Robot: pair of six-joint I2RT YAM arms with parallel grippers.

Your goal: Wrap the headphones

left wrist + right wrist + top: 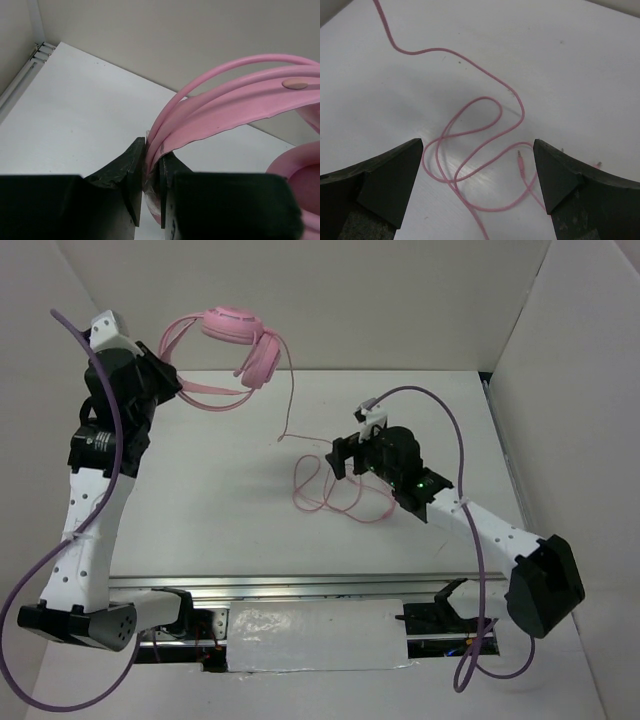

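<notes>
**Headphones clamped in left hand, cord loose on bench**

Small pink plastic headphones (pixel 240 340) are off the surface, in the air near the far-left corner of the white bench (pixel 200 500), close to the pale back wall (pixel 350 300).

Left hand (pixel 172 380) is clamped on the thin pink headband (pixel 240 100). The left wrist view shows both black fingers (pixel 132 165) pinched tight on the band's strips, which fan out up and to the right. The two round dome ear cups (pixel 262 362) hang on the side away from the hand, one above the other, touching nothing but the band.

The long thin pink cord (pixel 485 73) drops from the lower cup and lands on the bench between the middle and the far edge. From there it runs into a few slack, overlapping loops around the bench middle. None of it is wound on the headphones.

Right hand (pixel 338 458) is over those loops with its fingers wide apart and nothing between them. In the right wrist view the loops lie on the bench in the gap between the two black fingers (pixel 395 175). The small pink plug (pixel 520 162) at the cord's end lies flat just inside one finger. The hand sits well above the surface.

A thick purple cable (pixel 465 455) arcs over the right arm, clear of the pink cord.
</notes>
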